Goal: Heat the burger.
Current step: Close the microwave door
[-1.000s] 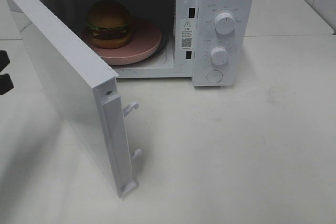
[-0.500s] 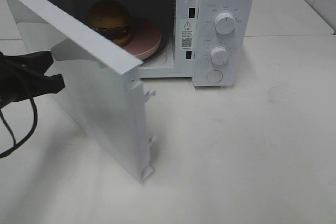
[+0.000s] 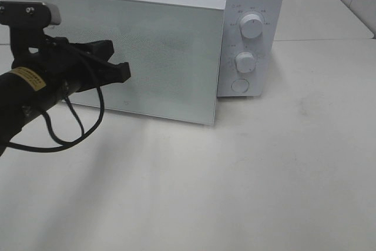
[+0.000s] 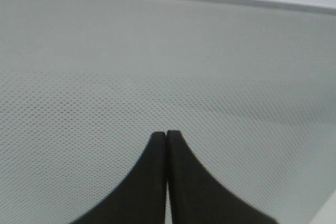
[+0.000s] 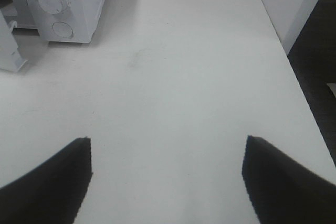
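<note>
The burger is hidden behind the white microwave door, which stands almost shut, its free edge still a little off the microwave body. My left gripper is shut and empty, with its tips against the door's outer face. In the left wrist view the black fingers meet tip to tip on the dotted door panel. My right gripper is open and empty over the bare white table, right of the microwave. It does not show in the exterior view.
The microwave's control panel carries two knobs and a round button. The door's free edge shows in the right wrist view. A black cable hangs from my left arm. The table's right edge drops off.
The door has swung from wide open to almost shut, hiding the burger and the pink plate. My left gripper came in from the left and followed the door to the right.
</note>
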`<state>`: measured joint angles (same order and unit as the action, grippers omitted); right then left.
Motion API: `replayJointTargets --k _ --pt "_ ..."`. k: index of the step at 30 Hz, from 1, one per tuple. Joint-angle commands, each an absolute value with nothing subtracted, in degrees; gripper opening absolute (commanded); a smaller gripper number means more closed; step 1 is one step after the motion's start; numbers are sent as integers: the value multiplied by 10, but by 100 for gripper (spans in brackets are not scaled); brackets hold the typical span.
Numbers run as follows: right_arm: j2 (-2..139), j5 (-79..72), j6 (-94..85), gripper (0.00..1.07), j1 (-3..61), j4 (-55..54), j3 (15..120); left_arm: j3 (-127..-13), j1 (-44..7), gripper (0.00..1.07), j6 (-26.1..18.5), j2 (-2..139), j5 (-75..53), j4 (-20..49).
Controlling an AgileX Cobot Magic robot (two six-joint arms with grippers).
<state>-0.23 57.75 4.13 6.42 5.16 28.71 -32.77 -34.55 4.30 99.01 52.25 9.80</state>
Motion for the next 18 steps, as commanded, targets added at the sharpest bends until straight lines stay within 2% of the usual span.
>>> replayJointTargets --k 1,4,6,7,9,15,18 --pt "-21 570 42 76 61 55 285 -374 -371 0 7 1004 497 143" --pt "-21 570 41 76 61 54 285 -384 -376 0 -4 1009 492 153" --pt "-21 570 41 76 61 54 285 -425 -396 0 -46 1030 485 205" --pt "-21 570 41 76 61 54 285 -425 -396 0 -46 1030 485 205" --pt "-21 570 41 76 61 54 285 -456 -408 0 -68 1049 483 246" --pt "-21 570 41 76 61 54 285 -519 -424 0 -103 1081 469 270" --pt "-21 570 41 76 61 54 285 -535 -424 0 -105 1090 468 271"
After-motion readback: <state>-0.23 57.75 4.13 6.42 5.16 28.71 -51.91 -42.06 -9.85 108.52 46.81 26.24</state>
